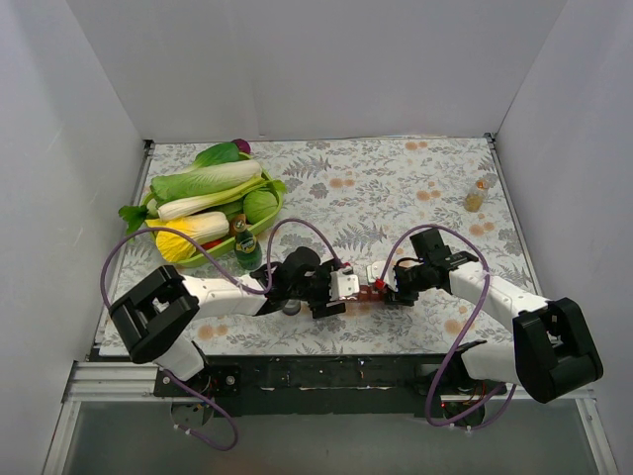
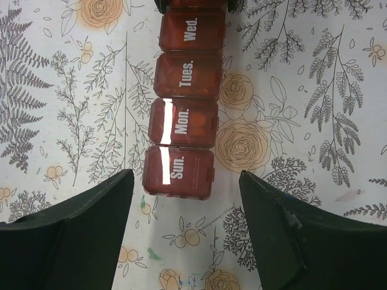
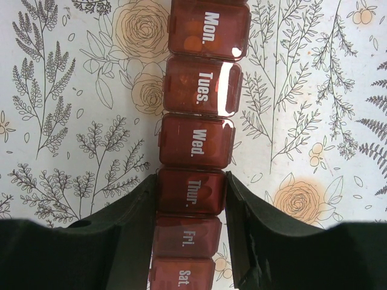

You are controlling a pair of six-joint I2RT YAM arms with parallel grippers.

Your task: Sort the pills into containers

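The containers are a dark red translucent strip (image 1: pixel 364 293) lying on the patterned cloth between my two grippers. In the left wrist view the strip (image 2: pixel 184 99) shows lids marked Sun., Mon., Tues. and Wed., all closed. My left gripper (image 2: pixel 184 178) is open, its fingers (image 2: pixel 91 229) on either side of the Sun. end and apart from it. In the right wrist view the strip (image 3: pixel 196 145) runs from Mon. to Sat. My right gripper (image 3: pixel 190 181) is shut on the strip at the Thur. compartment. Faint round orange shapes show through the Mon. lid (image 3: pixel 193 41).
A green basket (image 1: pixel 272 203) of vegetables stands at the back left, with a green bottle with a dark cap (image 1: pixel 247 247) beside it. A small bottle (image 1: pixel 476 198) stands at the back right. White walls enclose the table on three sides.
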